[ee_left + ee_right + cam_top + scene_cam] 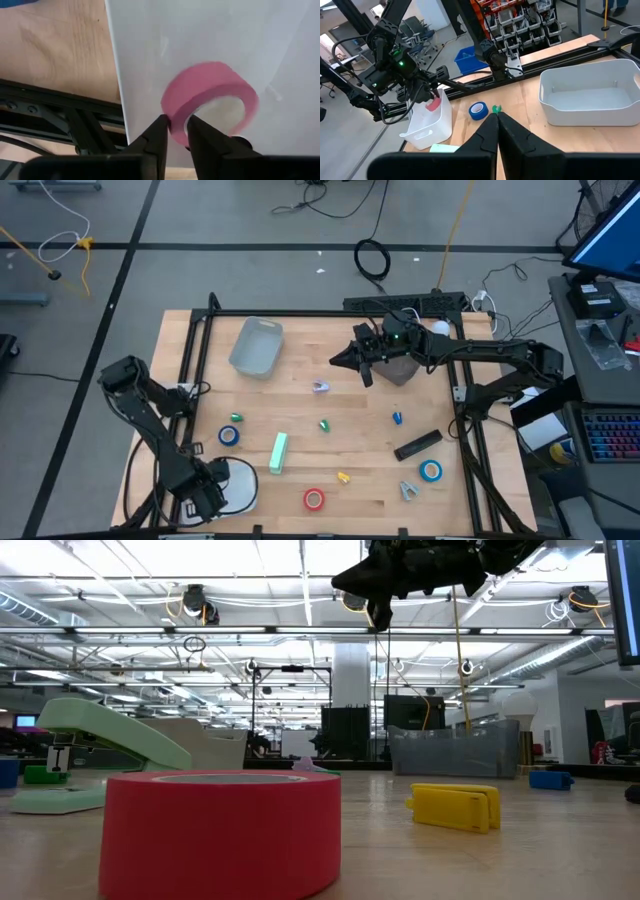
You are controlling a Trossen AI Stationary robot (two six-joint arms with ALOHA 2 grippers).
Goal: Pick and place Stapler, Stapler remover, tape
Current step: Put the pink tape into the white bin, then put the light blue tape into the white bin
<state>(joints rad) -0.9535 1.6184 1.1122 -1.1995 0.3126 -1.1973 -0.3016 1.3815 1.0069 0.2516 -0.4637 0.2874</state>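
Left gripper is over the white bin at the table's 7 o'clock corner, fingers parted a crack around the wall of a red tape roll; can't tell if it's gripping.

Right gripper hangs closed and empty at 12 o'clock, above the table.

Other tape: red at 6, blue at 8, blue at 4. Green stapler lies between 6 and 8.

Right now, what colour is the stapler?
Pale mint green stapler; clearest in the low view, at left.
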